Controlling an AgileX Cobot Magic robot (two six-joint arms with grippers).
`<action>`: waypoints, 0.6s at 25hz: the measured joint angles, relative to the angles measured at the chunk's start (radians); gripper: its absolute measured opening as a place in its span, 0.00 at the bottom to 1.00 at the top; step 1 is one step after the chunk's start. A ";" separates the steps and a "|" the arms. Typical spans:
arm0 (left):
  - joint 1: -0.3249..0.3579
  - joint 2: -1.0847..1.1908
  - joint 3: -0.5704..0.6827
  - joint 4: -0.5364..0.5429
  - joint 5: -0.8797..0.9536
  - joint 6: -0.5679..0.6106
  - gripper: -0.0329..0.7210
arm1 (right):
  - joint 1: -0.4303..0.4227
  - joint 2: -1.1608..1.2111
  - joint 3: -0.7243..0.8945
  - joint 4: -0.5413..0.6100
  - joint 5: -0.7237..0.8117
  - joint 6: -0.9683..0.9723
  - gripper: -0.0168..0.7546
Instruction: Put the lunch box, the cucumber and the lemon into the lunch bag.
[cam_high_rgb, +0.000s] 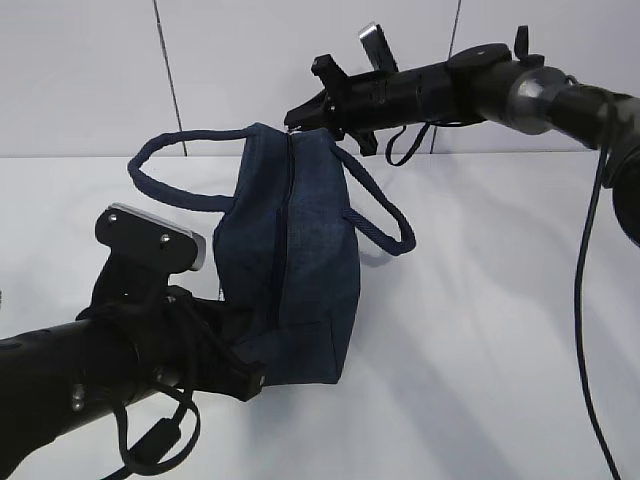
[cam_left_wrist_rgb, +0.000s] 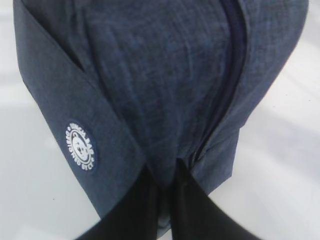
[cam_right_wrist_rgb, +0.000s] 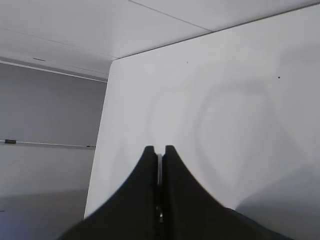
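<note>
The dark navy lunch bag (cam_high_rgb: 300, 250) is held up over the white table, its zipper (cam_high_rgb: 283, 230) running down the face and looking closed. At the bag's lower end my left gripper (cam_high_rgb: 248, 372) is shut on a fold of its fabric; the left wrist view shows the fingertips (cam_left_wrist_rgb: 167, 175) pinching the cloth beside the zipper seam. At the bag's top end my right gripper (cam_high_rgb: 300, 115) is shut on a thin metal ring (cam_right_wrist_rgb: 159, 162), the zipper's pull, which shows edge-on between the jaws. The lunch box, the cucumber and the lemon are out of view.
The bag's two loop handles stick out, one to the left (cam_high_rgb: 160, 172) and one to the right (cam_high_rgb: 385, 215). A black cable (cam_high_rgb: 582, 300) hangs from the right arm. The table's edge (cam_right_wrist_rgb: 100, 150) shows in the right wrist view.
</note>
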 joint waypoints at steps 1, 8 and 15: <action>0.000 0.000 0.000 0.000 0.000 0.000 0.06 | 0.000 0.006 0.000 0.002 0.000 0.000 0.00; 0.000 0.000 0.000 0.000 0.000 0.000 0.06 | 0.000 0.050 -0.002 0.016 0.004 0.000 0.00; 0.000 0.000 0.000 0.000 -0.004 0.000 0.06 | 0.000 0.065 -0.003 0.022 0.008 -0.020 0.00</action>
